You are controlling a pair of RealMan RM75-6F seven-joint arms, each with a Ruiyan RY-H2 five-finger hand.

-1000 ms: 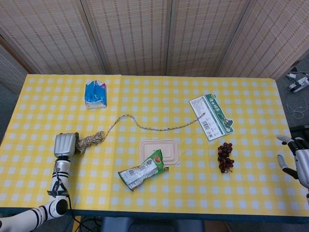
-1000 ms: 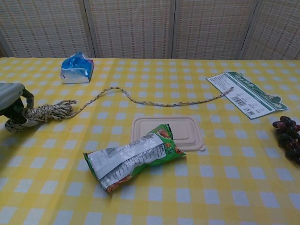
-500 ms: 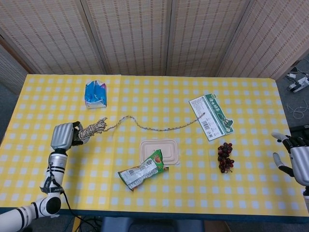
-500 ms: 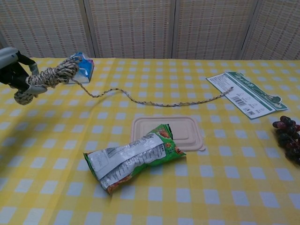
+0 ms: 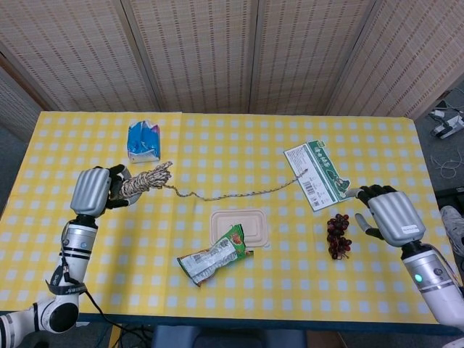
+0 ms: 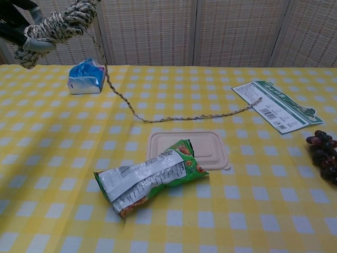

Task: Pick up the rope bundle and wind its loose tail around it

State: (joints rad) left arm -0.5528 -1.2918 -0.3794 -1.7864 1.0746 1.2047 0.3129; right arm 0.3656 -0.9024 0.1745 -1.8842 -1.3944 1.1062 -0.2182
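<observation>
My left hand (image 5: 93,191) grips the beige rope bundle (image 5: 144,180) and holds it high above the table's left side; in the chest view the rope bundle (image 6: 58,25) shows at the top left corner with dark fingers (image 6: 16,34) around it. Its loose tail (image 5: 239,191) hangs from the bundle and trails right across the cloth, the tail (image 6: 179,117) ending at the green-and-white leaflet (image 5: 317,175). My right hand (image 5: 388,214) hovers at the right, fingers apart and holding nothing, just right of the grapes (image 5: 338,235).
A blue tissue pack (image 5: 143,141) lies at the back left. A beige lidded tray (image 5: 239,228) and a green snack bag (image 5: 214,255) sit at the table's middle front. The yellow checked table (image 5: 217,290) ends close at the front.
My left hand has lifted the rope bundle off the table and raised it higher, pulling the tail up and straighter. My right hand has come in from the right edge toward the grapes.
</observation>
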